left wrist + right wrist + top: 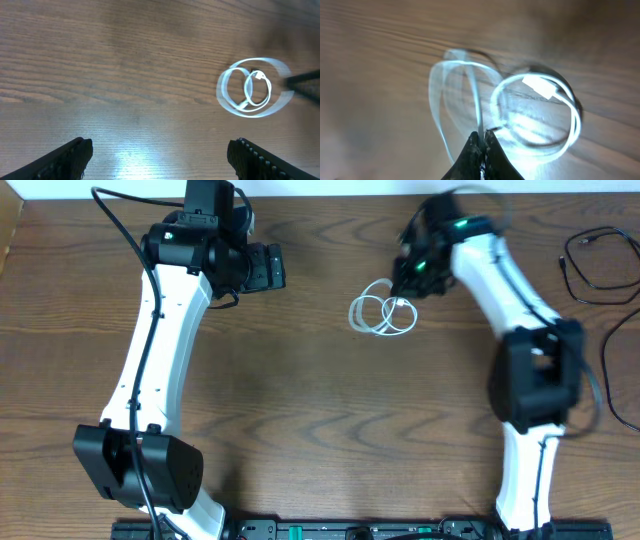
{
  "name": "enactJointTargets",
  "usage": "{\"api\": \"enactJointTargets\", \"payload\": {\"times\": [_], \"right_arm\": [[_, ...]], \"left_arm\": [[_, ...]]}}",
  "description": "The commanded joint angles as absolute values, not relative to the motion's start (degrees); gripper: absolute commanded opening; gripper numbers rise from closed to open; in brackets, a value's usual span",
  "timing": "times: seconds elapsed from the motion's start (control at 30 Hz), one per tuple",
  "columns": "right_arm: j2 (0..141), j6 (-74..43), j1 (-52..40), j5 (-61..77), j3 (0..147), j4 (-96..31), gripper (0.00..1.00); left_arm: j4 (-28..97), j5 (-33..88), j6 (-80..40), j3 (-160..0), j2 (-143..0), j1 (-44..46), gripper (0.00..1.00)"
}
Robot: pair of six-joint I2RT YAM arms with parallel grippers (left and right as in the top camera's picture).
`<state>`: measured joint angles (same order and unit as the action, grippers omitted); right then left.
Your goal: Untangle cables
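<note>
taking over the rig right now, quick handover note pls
Left gripper: open, hovering over bare table, left of the white cable.
Right gripper: shut, pinching a strand of the white cable.
Black cable: far right of the table, apart from the white one.
Done: the two cables lie separate.
Left: the white cable lies in overlapping loops, probably needs drawing out straight.

Wooden table [320, 430] — white cable [382, 316], black cable [570, 278]
</note>
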<state>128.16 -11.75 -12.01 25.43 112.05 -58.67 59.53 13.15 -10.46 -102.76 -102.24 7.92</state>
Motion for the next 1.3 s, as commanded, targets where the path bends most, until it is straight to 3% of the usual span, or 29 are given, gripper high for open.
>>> {"api": "enactJointTargets", "payload": {"times": [0.0,0.27,0.43,0.47,0.53,0.63,0.77,1.03,1.27], "right_arm": [[119.0,-5.0,-8.8,37.9,114.7,-58.7,0.01],[114.7,-5.0,-3.9,40.6,114.7,-58.7,0.01],[114.4,-5.1,-3.0,32.6,114.6,-58.9,0.01],[114.6,-5.1,-3.1,31.1,114.6,-59.5,0.04],[115.2,-5.2,-3.3,29.5,114.6,-61.7,0.26],[117.4,-5.9,-3.4,27.3,114.5,-64.8,0.39],[121.3,-5.1,-2.5,27.7,114.5,-67.0,0.40],[129.8,1.2,-1.1,32.8,114.5,-69.2,0.39],[137.3,8.1,-1.0,40.3,114.5,-69.8,0.39]], "left_arm": [[59.5,12.4,-10.1,-102.4,-102.8,7.8,0.91],[59.2,12.4,-10.1,-102.4,-102.8,7.8,0.91],[59.1,12.4,-10.1,-102.4,-102.8,7.8,0.91],[59.1,12.4,-10.1,-102.4,-102.8,7.8,0.91],[59.1,12.4,-10.1,-102.4,-102.8,7.8,0.91],[59.3,15.0,-9.8,-102.4,-102.8,7.8,0.91],[59.0,23.9,-4.0,-102.4,-103.1,8.3,0.91],[58.3,27.1,-4.1,-102.4,-108.7,12.7,0.90],[53.1,38.6,-5.3,-102.4,-114.6,13.5,0.84]]}}
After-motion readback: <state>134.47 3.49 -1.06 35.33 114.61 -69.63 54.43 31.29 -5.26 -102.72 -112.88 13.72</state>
